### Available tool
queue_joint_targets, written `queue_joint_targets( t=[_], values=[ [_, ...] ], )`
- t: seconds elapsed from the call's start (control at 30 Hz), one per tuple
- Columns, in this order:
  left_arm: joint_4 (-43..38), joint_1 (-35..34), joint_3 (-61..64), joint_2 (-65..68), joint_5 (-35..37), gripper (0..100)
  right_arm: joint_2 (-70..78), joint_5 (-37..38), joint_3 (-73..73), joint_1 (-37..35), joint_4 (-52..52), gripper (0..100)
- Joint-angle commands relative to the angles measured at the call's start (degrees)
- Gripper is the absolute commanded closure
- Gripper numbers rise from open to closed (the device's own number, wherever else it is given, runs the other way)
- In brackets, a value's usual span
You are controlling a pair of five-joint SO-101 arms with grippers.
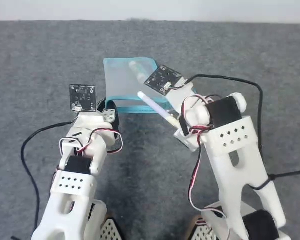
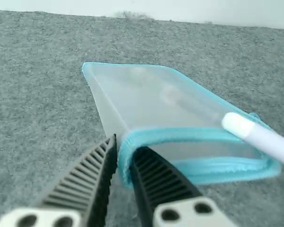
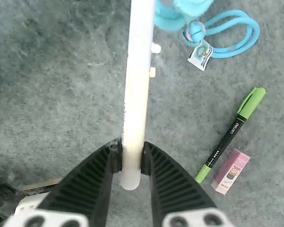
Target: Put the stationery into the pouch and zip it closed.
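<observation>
Pouch (image 1: 125, 82) lies flat on the grey surface (image 1: 50, 55) ahead of both arms, with its mouth toward them. It is a translucent, frosted sleeve edged in teal, and a teal zip rim runs along the open side. A pale shape (image 1: 137, 67) shows through its wall, too blurred to identify.

The left pincer (image 2: 125, 151) is nearly pressed together. Its ribbed black fingers pinch the teal rim at one corner of the mouth and hold that lip raised off the surface, so the mouth gapes a little.

The right pincer (image 3: 131, 153) is clamped on a white pen (image 3: 136, 71) close to its rear end, with only a short stub behind the fingers. The barrel runs forward and slants toward the pouch. Its rounded tip sits over the zip rim at the end of the mouth away from the left pincer, and whether it is already inside cannot be told.

Beside the right arm a green-capped pen (image 3: 229, 135) lies on the surface. White print runs along its black barrel, too small to make out. Just beside its lower end lies a pink eraser (image 3: 230, 171) in a printed wrapper. Farther up is a teal cord loop (image 3: 236, 33) carrying a small tag (image 3: 201, 53) with a picture and no legible words.
</observation>
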Motion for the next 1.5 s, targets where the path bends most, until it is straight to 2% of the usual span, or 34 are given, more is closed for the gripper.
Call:
queue_joint_targets(
  t=[0.0, 0.1, 0.23, 0.37, 0.5, 0.83, 1.03, 1.33, 1.47],
  values=[
    [0.2, 0.4, -3.6, -0.6, 1.0, 99, -0.8, -0.9, -0.3, -0.9, 1.3, 99.1],
    [0.2, 0.4, -3.6, -0.6, 1.0, 99, -0.6, -1.0, -0.6, -0.7, 1.6, 99.1],
    [0.1, 0.4, -3.5, -0.6, 1.0, 99, -7.6, -0.7, -1.3, -0.8, 2.2, 99.1],
    [0.1, 0.4, -3.5, -0.6, 1.0, 99, -13.5, 0.0, 5.6, -1.0, 2.4, 99.1],
    [0.1, 0.4, -3.5, -0.7, 1.0, 99, -13.8, 0.9, 11.7, -0.7, 1.5, 99.1],
    [0.1, 0.4, -3.4, -0.7, 1.0, 99, -8.7, -3.4, 9.7, -0.8, -2.2, 99.1],
    [0.2, 0.4, -3.3, -0.7, 1.0, 99, 3.5, -6.3, -2.3, -1.5, -2.5, 99.1],
    [0.2, 1.8, -2.0, -0.9, 1.0, 99, 28.5, -12.9, -32.0, -10.7, 1.6, 99.1],
    [0.2, 3.6, -1.0, -1.0, 0.9, 99, 40.4, -20.3, -46.4, -10.3, 2.2, 97.7]
  ],
)
